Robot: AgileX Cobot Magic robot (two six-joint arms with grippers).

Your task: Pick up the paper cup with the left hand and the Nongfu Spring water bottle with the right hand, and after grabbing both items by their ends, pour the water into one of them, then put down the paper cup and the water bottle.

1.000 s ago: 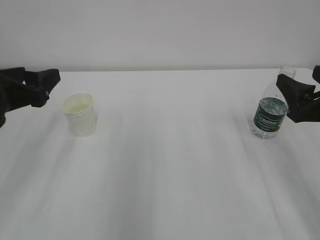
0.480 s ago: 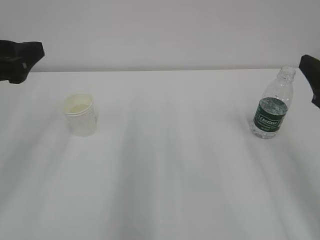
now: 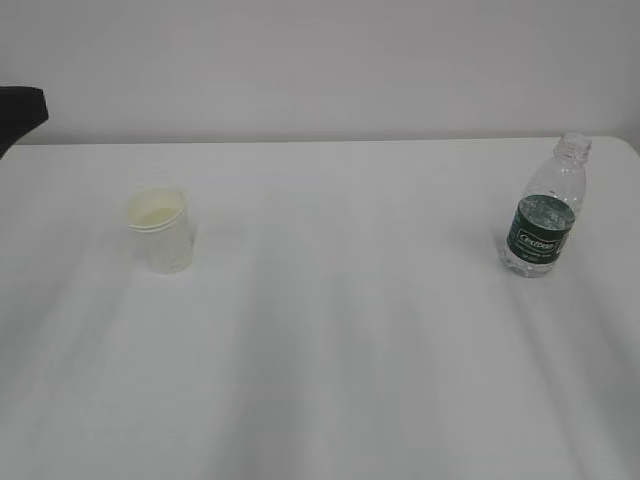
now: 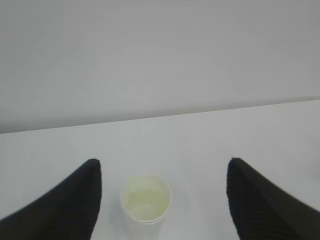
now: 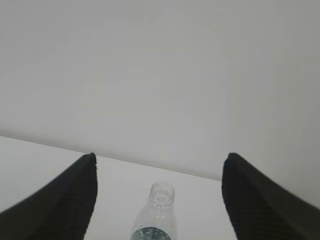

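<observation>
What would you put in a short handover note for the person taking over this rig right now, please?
Left hand: open, empty, lifted clear of the paper cup, which shows between its fingers from above.
Right hand: open, empty, above the water bottle.
Paper cup: upright on the left of the table, liquid inside.
Bottle: upright on the right, uncapped, partly full.
Done: judging by the liquid in the cup, the pour looks made; both items are set down.
Left: apparently nothing except parking the arms.
</observation>
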